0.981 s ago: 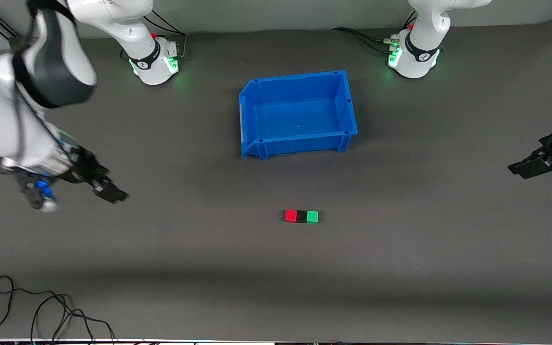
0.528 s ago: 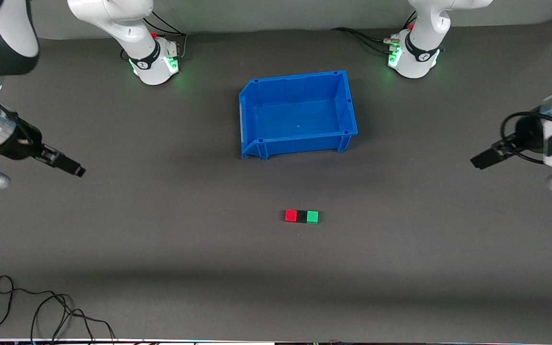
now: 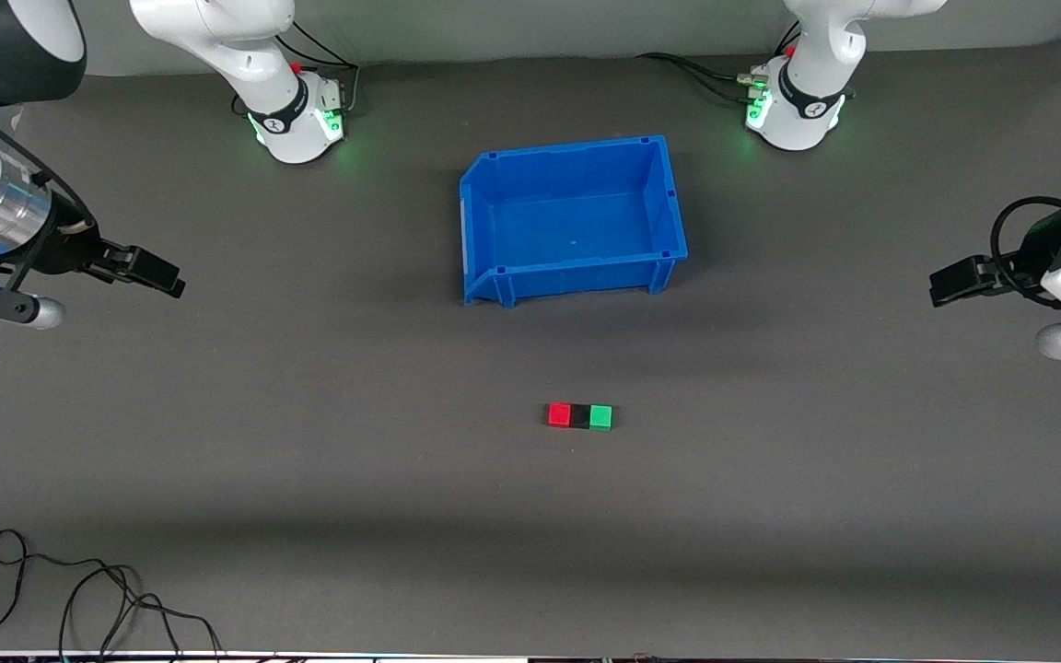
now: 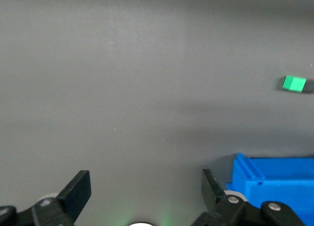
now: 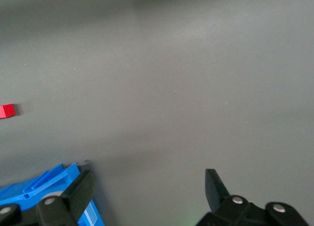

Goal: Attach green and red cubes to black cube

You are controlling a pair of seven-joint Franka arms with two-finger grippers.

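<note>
red cube (image 3: 559,414), black cube (image 3: 579,416) and green cube (image 3: 600,417) sit touching in one row on the dark surface (image 3: 770,516), nearer the front camera than the blue bin (image 3: 573,218). left hand (image 3: 954,282) and right hand (image 3: 148,272) hang wide and empty over opposite ends.

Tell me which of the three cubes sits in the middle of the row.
The black cube. The red cube touches it on the side toward the right arm's end, the green cube on the side toward the left arm's end.

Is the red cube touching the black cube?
Touching: the front view shows the red cube flush against the black cube, no gap between.
</note>
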